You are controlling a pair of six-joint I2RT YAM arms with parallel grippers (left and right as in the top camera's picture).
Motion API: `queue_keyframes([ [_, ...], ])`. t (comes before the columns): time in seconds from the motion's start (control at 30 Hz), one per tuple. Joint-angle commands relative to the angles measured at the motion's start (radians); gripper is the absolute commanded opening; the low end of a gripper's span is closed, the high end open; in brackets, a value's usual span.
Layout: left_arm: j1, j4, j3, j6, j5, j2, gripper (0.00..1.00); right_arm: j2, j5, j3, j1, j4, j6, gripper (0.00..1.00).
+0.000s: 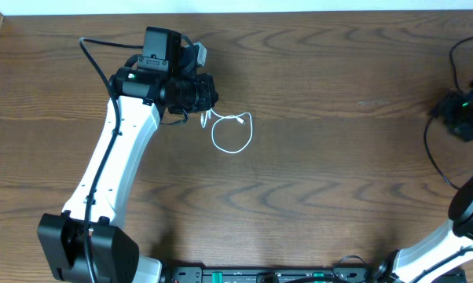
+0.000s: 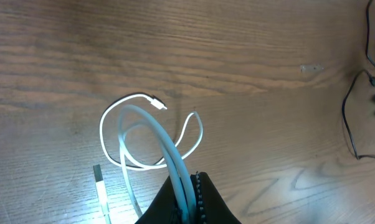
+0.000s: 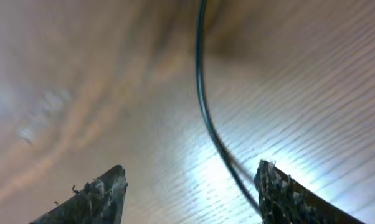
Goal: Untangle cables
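Left gripper (image 2: 189,190) is pinching the white cable (image 2: 167,148) above its loose loop on the table's left side. Right gripper (image 3: 190,167) is hovering, fingers spread, over the black cable (image 3: 201,93) far right. Cables are lying well apart, looking separated; the white loop is not yet straightened.

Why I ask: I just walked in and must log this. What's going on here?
Two robot arms are sorting out cables. The left fingers are shut on the white cable, whose loops lie on the table ahead of them. Far right, the right fingers stand open over the black cable. The cables lie apart.
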Motion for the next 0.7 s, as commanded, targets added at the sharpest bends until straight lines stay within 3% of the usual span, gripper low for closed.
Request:
queue_keyframes([
  [0.0,-0.001,-0.001,0.006,0.017,-0.006,0.010,0.08,0.008,0.096,-0.082,0.013,0.002,-0.040,0.61],
  [0.23,-0.001,0.001,0.006,0.017,-0.006,0.010,0.08,0.008,0.172,-0.231,0.014,0.074,-0.047,0.63],
  [0.43,-0.001,0.000,0.006,0.017,-0.006,0.010,0.08,0.008,0.203,-0.247,0.014,0.081,-0.059,0.61],
  [0.53,-0.001,0.000,0.006,0.017,-0.006,0.010,0.08,0.008,0.200,-0.247,0.016,0.083,-0.058,0.43],
  [0.67,-0.001,0.000,0.006,0.017,-0.006,0.010,0.08,0.007,0.192,-0.247,0.016,0.109,-0.030,0.07],
])
